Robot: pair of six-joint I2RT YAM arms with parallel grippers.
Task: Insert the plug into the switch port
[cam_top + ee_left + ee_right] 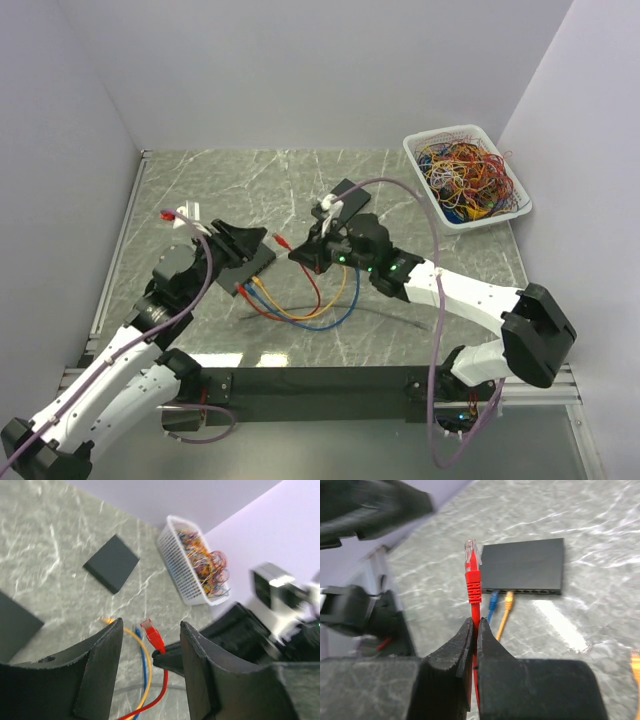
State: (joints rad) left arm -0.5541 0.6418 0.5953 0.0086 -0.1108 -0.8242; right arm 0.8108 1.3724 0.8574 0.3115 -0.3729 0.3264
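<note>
Red plug (472,560) stands upright above your right pincer (474,626), which is pinched tight on the cable (474,605) just below it. Only that wrist view shows you the switch (524,570) port row: red, blue and orange leads (492,602) sit at one end, the other ports open. From above, your left pincer (236,240) hangs half open and empty at the switch's far edge. The plug hovers just beside it, off the counter (250,180).

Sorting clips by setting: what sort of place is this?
Likely a robot lab cell: white walls box in a table, with a switch, a basket of wires and the right claw gripping a cable.
</note>
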